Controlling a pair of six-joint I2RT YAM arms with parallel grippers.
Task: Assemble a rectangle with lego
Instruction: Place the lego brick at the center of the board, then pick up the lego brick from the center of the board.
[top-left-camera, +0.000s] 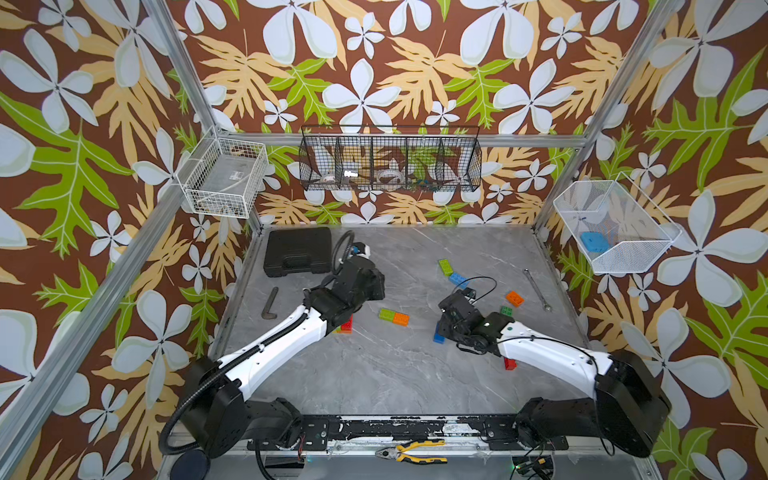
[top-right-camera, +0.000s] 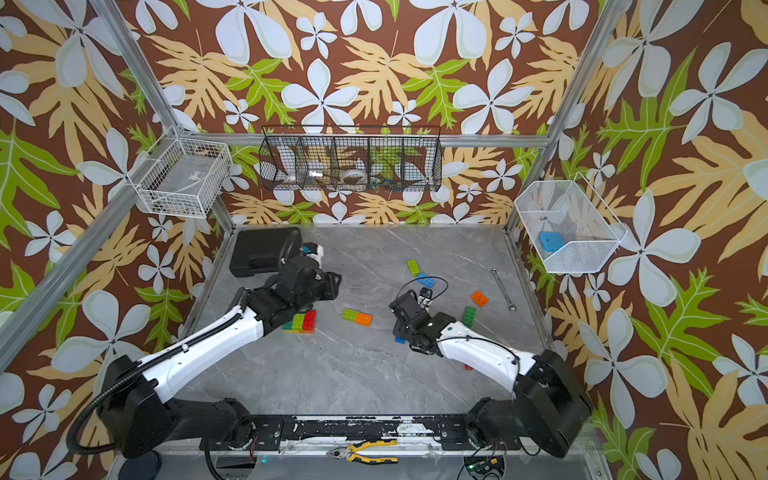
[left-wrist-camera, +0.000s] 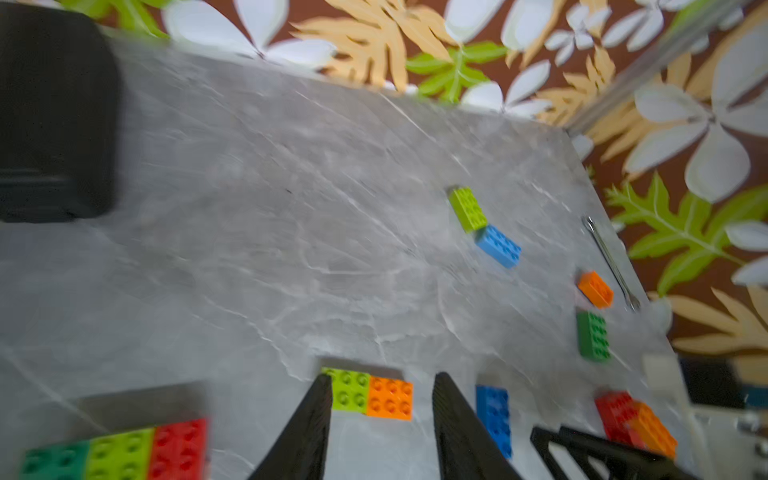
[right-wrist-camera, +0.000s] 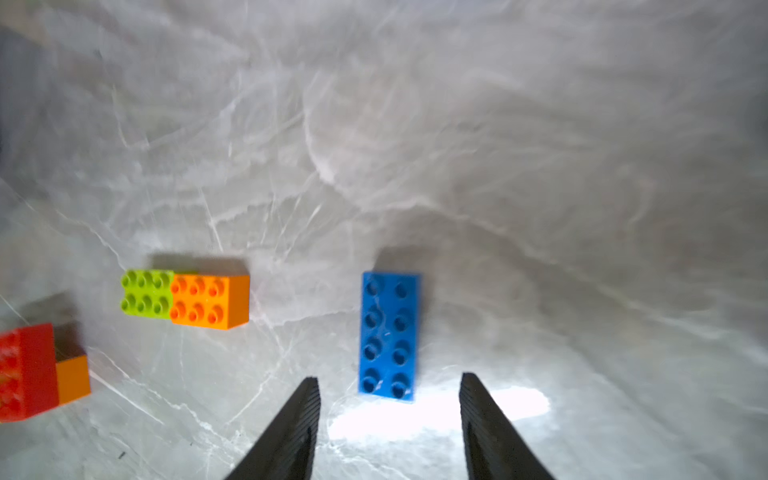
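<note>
Lego lies scattered on the grey table (top-left-camera: 374, 374). A joined lime-and-orange pair (top-left-camera: 393, 316) sits mid-table. My left gripper (left-wrist-camera: 382, 380) hovers just short of that pair (left-wrist-camera: 370, 395), open, with nothing between its fingers. A green, lime and red row (top-right-camera: 299, 322) lies partly under the left arm. My right gripper (right-wrist-camera: 388, 380) is open, and a flat blue brick (right-wrist-camera: 388, 336) lies on the table just ahead of its fingertips, untouched. Further back lie a lime brick (top-left-camera: 445, 266), another blue one (top-left-camera: 458, 278), an orange one (top-left-camera: 514, 298) and a dark green one (top-left-camera: 505, 311).
A black case (top-left-camera: 297, 251) stands at the back left, with a dark angled tool (top-left-camera: 270, 303) near the left edge. A wrench (top-left-camera: 536, 289) lies at the right. A red brick (top-left-camera: 510, 363) shows under the right arm. Wire baskets hang on the walls.
</note>
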